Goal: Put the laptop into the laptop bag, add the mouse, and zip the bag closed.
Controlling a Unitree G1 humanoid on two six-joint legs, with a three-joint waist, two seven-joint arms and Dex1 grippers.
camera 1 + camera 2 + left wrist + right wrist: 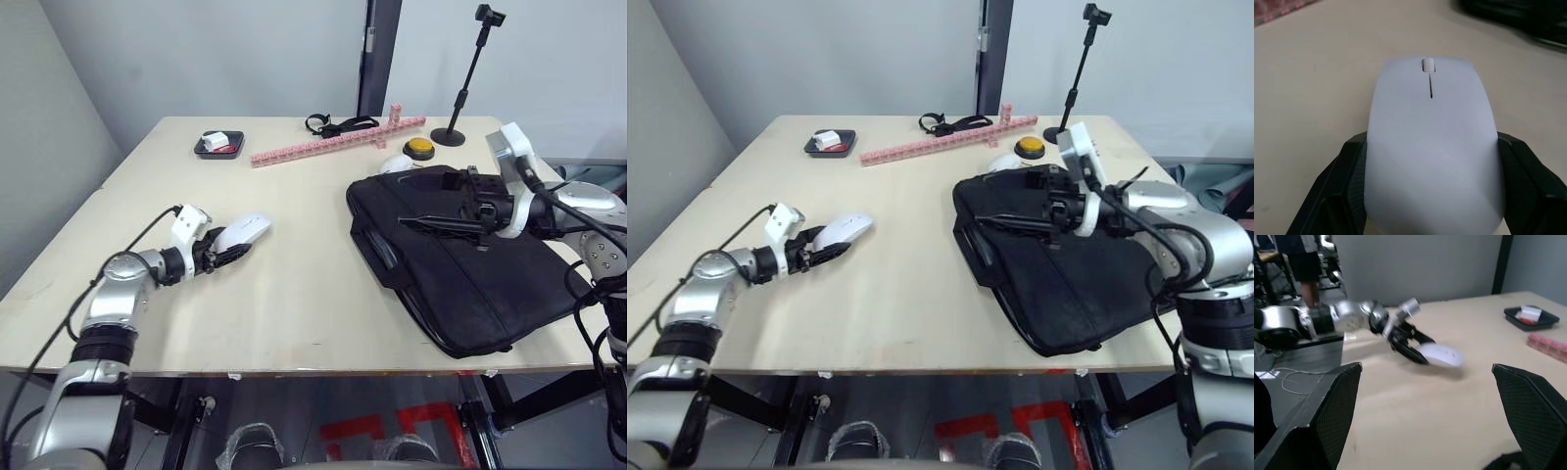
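The white mouse (245,230) sits between the black fingers of my left gripper (231,253) on the left half of the table; in the left wrist view both fingers (1344,186) press against the sides of the mouse (1430,117). The black laptop bag (460,269) lies flat on the right half, strap handles (377,250) toward the middle. Over the bag's far end, my right gripper (443,204) is open, fingers (1327,416) spread wide and pointing toward the mouse (1442,355). The laptop is hidden.
At the back stand a black tray (217,145) with small items, a long pink block strip (338,141), a black strap (338,124), a yellow button (419,146), a white egg-shaped lump (395,164) and a camera stand (460,98). A person (1303,259) stands beyond the table's left side.
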